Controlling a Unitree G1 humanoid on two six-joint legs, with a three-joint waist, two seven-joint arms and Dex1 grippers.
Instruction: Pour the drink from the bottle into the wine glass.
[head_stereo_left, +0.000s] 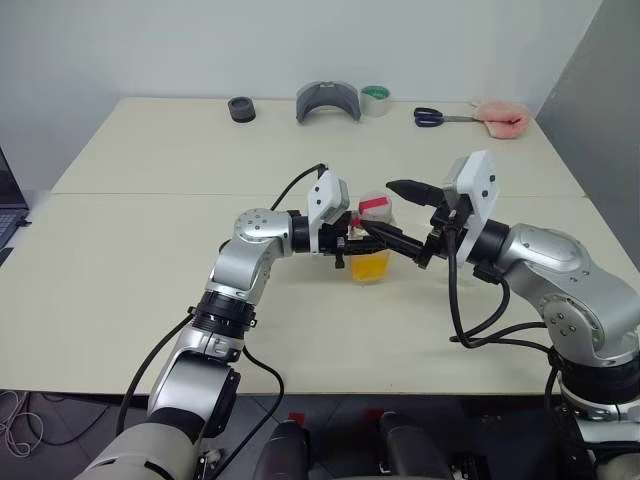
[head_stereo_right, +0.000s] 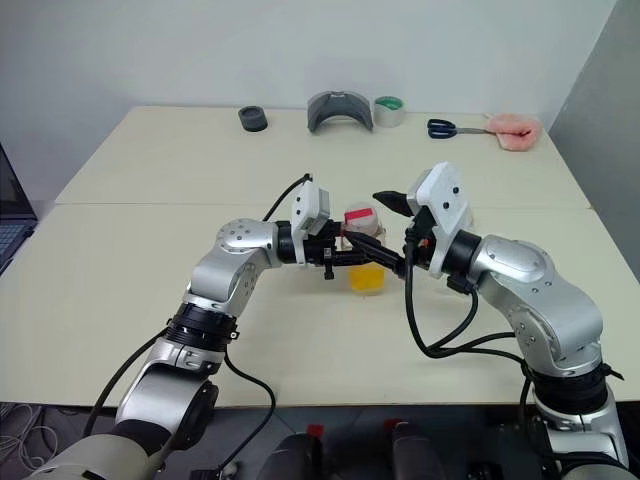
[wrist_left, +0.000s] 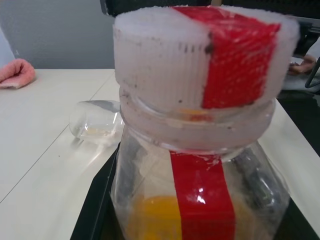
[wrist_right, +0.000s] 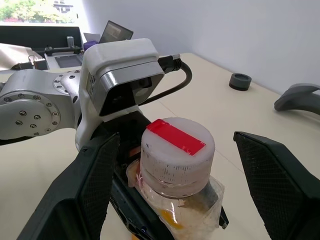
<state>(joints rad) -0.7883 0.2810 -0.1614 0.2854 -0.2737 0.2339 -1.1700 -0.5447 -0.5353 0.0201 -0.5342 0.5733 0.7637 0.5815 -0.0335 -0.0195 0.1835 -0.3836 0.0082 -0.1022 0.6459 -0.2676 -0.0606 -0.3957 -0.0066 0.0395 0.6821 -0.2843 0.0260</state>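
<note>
The bottle (head_stereo_left: 372, 240) stands upright at mid-table, clear plastic with a red label strip. Its white cap (wrist_right: 176, 145) carries a red stripe. A little orange drink (head_stereo_left: 368, 267) sits in its bottom. My left gripper (head_stereo_left: 366, 240) reaches in from the left and is shut on the bottle's body. My right gripper (head_stereo_left: 405, 215) comes from the right, open, with one finger on each side of the cap and touching nothing. The wine glass (wrist_left: 96, 121) shows as a clear rounded bowl low on the table beyond the bottle; its stem is hidden.
Along the far table edge lie a black ring (head_stereo_left: 241, 109), a grey curved piece (head_stereo_left: 328, 100), a tape roll (head_stereo_left: 375, 100), scissors (head_stereo_left: 432, 117) and a pink cloth (head_stereo_left: 500, 118). A laptop (head_stereo_left: 8, 205) sits off the table's left side.
</note>
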